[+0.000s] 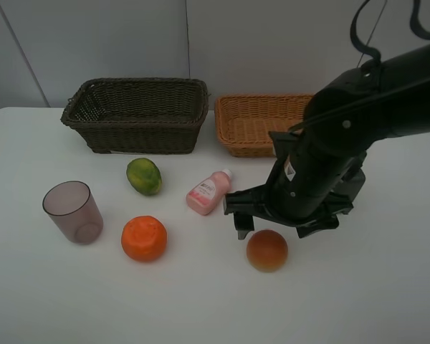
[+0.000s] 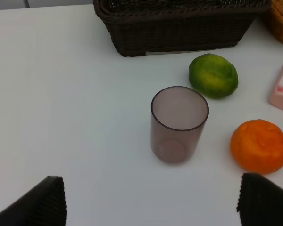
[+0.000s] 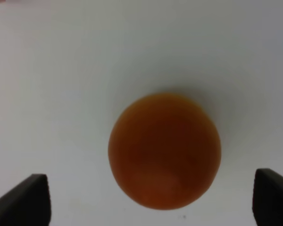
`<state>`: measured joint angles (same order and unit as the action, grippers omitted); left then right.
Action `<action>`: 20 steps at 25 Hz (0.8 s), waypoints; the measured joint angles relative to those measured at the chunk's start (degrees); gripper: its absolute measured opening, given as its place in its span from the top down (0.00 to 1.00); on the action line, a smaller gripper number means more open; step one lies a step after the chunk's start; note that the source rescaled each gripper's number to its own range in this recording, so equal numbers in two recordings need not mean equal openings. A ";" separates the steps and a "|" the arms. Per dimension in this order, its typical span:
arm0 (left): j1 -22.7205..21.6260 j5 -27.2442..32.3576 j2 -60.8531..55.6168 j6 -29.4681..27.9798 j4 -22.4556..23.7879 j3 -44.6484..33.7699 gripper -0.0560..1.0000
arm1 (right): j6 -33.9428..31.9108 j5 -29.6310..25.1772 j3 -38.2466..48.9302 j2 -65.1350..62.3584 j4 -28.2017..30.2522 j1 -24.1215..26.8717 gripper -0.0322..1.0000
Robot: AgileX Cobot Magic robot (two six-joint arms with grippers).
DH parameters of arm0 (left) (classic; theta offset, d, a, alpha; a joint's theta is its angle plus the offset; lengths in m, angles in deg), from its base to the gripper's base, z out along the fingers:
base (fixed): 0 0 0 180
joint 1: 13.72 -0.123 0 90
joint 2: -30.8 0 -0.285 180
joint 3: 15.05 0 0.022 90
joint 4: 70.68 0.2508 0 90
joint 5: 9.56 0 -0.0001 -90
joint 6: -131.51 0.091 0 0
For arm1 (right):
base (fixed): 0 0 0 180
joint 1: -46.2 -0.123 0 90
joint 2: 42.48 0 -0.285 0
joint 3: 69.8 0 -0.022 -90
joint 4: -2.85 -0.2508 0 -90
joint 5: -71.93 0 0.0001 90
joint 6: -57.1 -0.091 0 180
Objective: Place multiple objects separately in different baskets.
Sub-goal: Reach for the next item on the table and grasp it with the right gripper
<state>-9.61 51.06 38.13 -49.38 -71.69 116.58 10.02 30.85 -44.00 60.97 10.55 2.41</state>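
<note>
**Desk:** What's on the surface (image 1: 387, 287)?

**Me:** At the back I see the dark brown wicker basket (image 1: 140, 136). The shallower tan basket (image 1: 247, 142) is just beside it.

**Desk:** Grippers?

**Me:** My right gripper (image 1: 279, 223) hangs over the peach-like fruit (image 1: 266, 250), jaws wide on either side and not touching it. My left gripper (image 2: 153, 202) is spread wide too, facing the upright mauve cup (image 1: 73, 211).

**Desk:** The rest?

**Me:** The orange (image 1: 144, 238) lies near the cup. The green fruit (image 1: 143, 175) is in front of the dark basket, and the pink bottle (image 1: 208, 192) lies on its side beside my right gripper.
</note>
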 joint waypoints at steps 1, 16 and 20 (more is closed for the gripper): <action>0.00 0.00 0.00 0.00 0.00 0.00 0.06 | -1.39 0.30 0.00 0.00 1.30 0.00 0.11; 0.00 0.00 0.00 0.00 0.00 0.00 0.06 | -8.79 3.42 0.00 9.05 4.92 -0.40 0.11; 0.00 0.00 0.00 0.00 0.00 0.00 0.06 | -10.32 4.72 0.00 9.06 4.95 -0.77 0.11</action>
<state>-9.61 51.06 38.13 -49.38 -71.69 116.58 -0.31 35.57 -44.00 70.02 15.50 1.64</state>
